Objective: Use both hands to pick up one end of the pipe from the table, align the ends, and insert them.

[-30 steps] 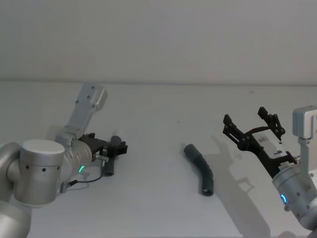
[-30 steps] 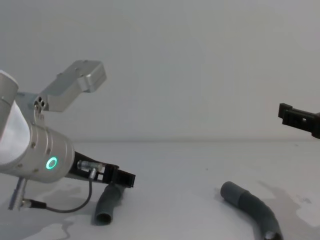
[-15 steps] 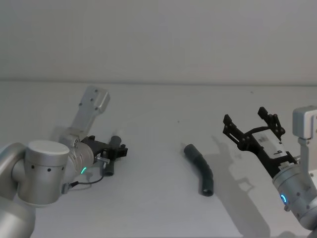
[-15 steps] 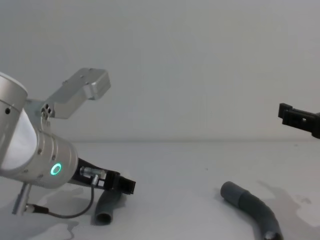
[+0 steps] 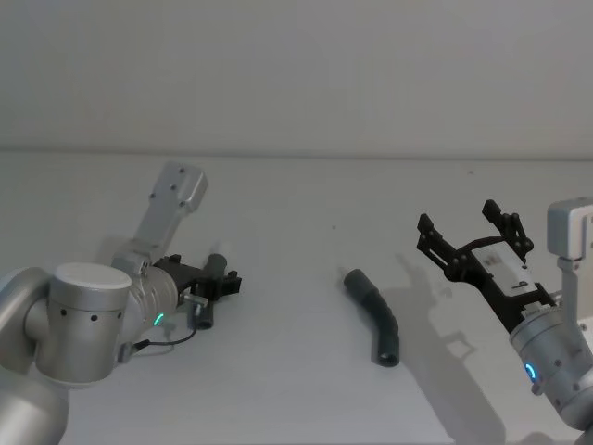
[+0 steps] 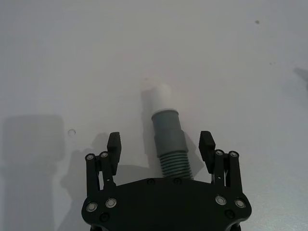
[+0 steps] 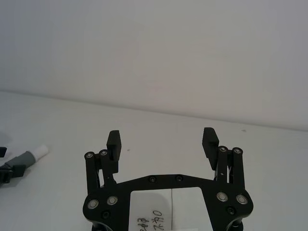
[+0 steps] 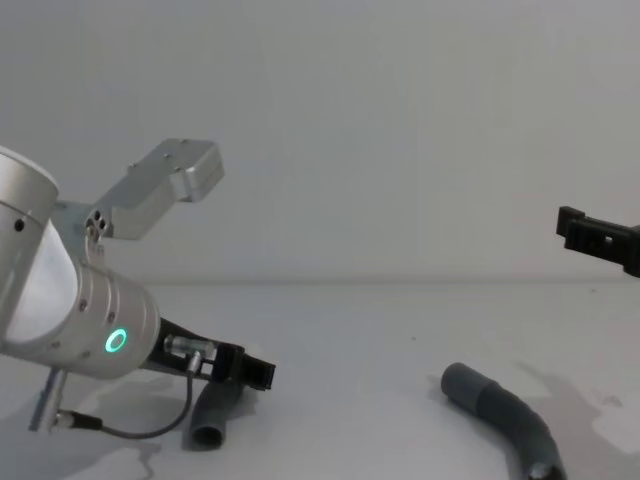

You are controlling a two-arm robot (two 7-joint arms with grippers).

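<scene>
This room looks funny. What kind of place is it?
Probably a robot test lab: a white table, a short pipe piece and a long pipe piece lying on it, the left end effector open around the short one, the right end effector open above the table.

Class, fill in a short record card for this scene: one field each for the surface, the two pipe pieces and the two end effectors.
table: plain white-grey surface
short pipe piece: lying on the table at the robot's left, white tip at its far end
long pipe piece: lying on the table to the right of the short pipe piece, untouched
left end effector: open, low, fingers either side of the short pipe piece with gaps on both sides
right end effector: open, holding nothing, raised at the robot's right
</scene>
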